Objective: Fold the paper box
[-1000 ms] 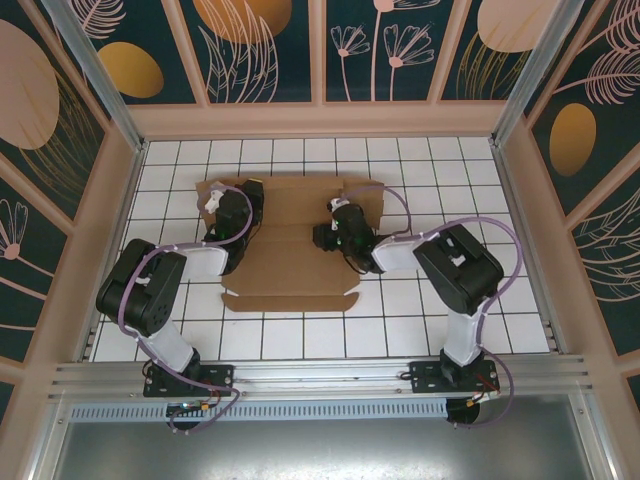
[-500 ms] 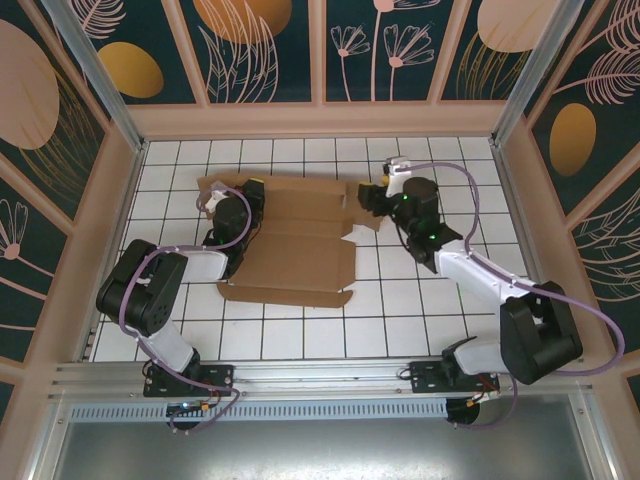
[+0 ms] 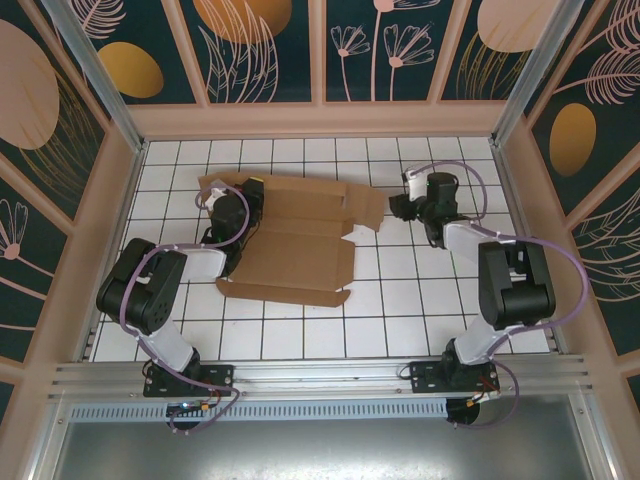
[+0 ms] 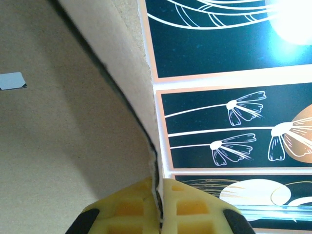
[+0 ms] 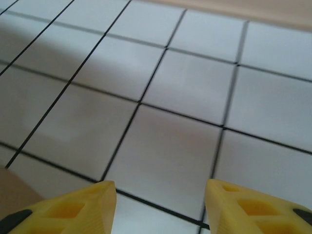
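Paper box [image 3: 298,250] sits pinched in left claw [image 4: 159,195], right claw [image 5: 160,187] gaping.

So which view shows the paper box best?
Top external: the whole paper box, flaps included. Left wrist gives it up close, an edge pinched by the left gripper; right wrist, maybe a brown corner.

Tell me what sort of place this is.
Probably an enclosed robot test cell: white black-gridded tile tabletop with a brown corrugated cardboard sheet, dark teal floral wall panels fencing it in, and a silver aluminium rail carrying two black arms.
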Robot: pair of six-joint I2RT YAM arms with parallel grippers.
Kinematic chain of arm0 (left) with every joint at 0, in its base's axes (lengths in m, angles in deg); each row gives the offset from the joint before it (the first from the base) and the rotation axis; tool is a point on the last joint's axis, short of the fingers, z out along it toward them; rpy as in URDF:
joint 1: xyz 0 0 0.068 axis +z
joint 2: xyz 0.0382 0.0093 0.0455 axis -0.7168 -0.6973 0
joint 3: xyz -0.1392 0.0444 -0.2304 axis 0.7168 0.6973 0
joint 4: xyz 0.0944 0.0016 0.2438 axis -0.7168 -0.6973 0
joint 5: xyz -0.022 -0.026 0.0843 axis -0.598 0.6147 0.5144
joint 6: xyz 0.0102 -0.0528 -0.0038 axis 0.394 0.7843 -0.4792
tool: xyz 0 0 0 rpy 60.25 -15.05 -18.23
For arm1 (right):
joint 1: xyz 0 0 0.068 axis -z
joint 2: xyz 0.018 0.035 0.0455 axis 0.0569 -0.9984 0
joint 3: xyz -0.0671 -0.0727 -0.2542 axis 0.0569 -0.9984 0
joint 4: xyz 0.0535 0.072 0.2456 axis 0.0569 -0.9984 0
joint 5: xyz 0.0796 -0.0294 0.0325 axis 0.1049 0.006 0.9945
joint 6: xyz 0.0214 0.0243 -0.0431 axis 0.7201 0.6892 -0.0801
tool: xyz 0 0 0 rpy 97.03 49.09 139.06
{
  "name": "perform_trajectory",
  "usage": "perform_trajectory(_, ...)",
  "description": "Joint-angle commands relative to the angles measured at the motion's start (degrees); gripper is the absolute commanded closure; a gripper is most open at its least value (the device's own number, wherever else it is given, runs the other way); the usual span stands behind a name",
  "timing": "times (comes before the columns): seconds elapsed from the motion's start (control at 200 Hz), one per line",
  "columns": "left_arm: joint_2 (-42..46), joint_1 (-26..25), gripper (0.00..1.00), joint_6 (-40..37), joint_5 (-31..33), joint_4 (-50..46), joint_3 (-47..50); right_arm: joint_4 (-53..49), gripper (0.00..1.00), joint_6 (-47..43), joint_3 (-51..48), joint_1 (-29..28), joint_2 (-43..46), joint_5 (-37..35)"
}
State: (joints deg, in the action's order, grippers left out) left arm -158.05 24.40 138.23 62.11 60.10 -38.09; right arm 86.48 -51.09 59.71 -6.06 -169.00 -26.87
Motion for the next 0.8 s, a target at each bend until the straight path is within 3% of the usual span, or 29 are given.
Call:
perform_trajectory(0.0, -0.55, 0.62, 1.00, -0.76, -1.17, 0.18, -1.07, 1.84, 0.49, -5.07, 2.19, -1.83, -0.88, 6.77)
perform_trajectory(0.335, -2.47, 1.21, 1.00, 0.26, -3.33, -2.43, -3.43, 4.93, 0.50, -6.81, -0.78, -3.78, 0.95, 19.84)
perform_trajectory(0.54, -3.33, 1.44, 1.00, 0.59, -3.80, -5.27, -6.69, 5.93, 0.50, -6.26, -1.01, -5.80, 1.59, 21.40)
perform_trajectory(0.796, -4.13, 1.56, 1.00, 0.37, -3.88, -7.48, -9.16, 5.73, 0.43, -6.61, -0.85, -8.45, 0.54, 22.36)
